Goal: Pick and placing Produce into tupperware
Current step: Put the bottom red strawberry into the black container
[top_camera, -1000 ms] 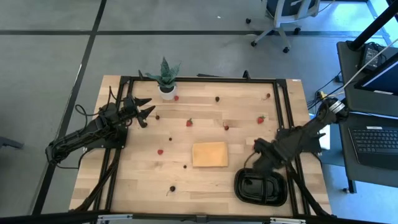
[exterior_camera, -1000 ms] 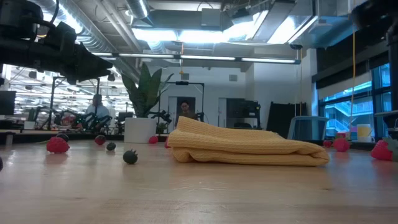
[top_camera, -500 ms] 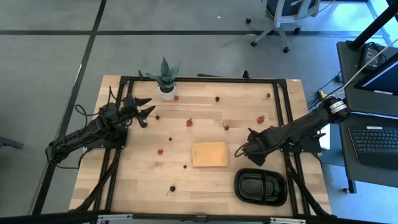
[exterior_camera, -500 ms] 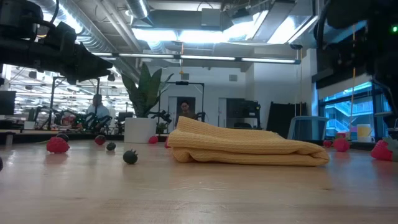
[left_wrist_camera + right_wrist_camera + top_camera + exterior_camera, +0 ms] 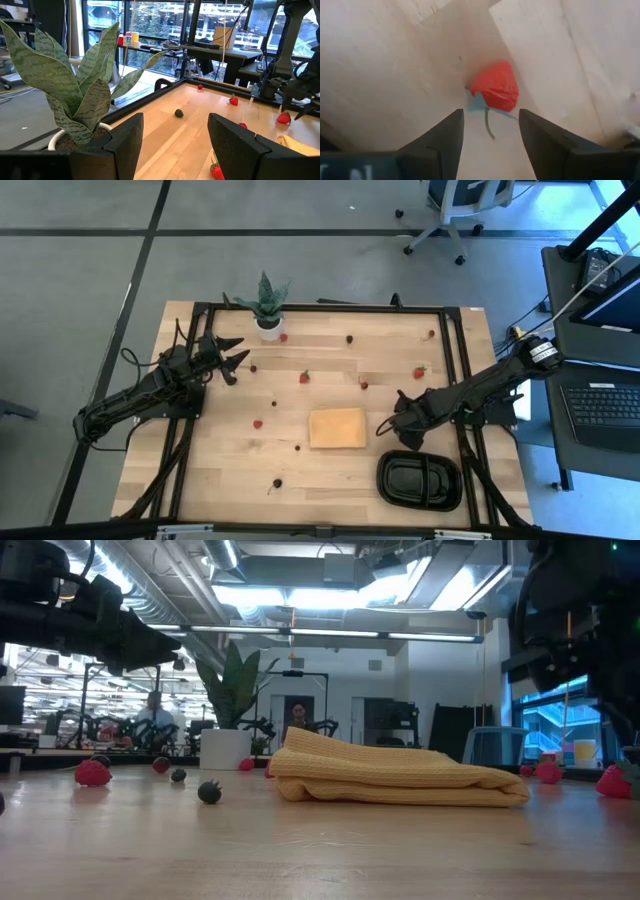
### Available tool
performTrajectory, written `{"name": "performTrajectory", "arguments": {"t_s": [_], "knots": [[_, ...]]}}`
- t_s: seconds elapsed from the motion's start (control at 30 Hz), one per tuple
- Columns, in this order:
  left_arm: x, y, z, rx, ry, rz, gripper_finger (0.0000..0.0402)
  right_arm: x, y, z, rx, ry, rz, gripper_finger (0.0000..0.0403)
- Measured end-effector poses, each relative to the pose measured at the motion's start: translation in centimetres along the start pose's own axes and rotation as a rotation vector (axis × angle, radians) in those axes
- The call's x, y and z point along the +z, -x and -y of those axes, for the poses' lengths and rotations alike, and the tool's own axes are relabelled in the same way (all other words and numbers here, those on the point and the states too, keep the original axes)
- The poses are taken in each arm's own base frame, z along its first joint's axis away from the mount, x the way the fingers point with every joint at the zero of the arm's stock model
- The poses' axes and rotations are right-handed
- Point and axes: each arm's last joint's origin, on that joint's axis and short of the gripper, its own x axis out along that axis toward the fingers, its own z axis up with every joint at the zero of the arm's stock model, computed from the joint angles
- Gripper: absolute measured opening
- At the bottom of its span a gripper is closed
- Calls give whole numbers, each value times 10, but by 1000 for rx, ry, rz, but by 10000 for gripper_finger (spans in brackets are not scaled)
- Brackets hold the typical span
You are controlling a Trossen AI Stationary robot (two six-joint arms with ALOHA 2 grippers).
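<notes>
While the right gripper (image 5: 417, 421) hovers between the tan pad (image 5: 337, 427) and the black tupperware (image 5: 420, 480), its fingers are parted and empty above a red strawberry (image 5: 495, 86) lying on the wood. Risk as I judge it: a descent slightly off-centre nudges the small berry aside and the fingers shut on nothing. Left gripper (image 5: 238, 352) waits near the potted plant (image 5: 266, 305), parted and empty.

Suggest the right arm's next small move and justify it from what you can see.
Probably lower the right gripper a little and close its jaws on the red strawberry. The jaws stand open, the berry lies on the wood just ahead of the gap between them, unheld, and the black tray sits close by for the drop.
</notes>
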Motion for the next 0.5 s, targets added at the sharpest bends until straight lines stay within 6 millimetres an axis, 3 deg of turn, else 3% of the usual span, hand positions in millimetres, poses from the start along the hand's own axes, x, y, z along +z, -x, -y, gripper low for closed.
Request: {"name": "performTrajectory", "arguments": {"t_s": [0.23, 0.5], "knots": [[0, 0, 0, 0, 0, 0, 215, -3, -12, 3, 16, -3, -2, 165], [0, 0, 0, 0, 0, 0, 215, -4, -12, 3, 21, 3, -10, 78]]}}
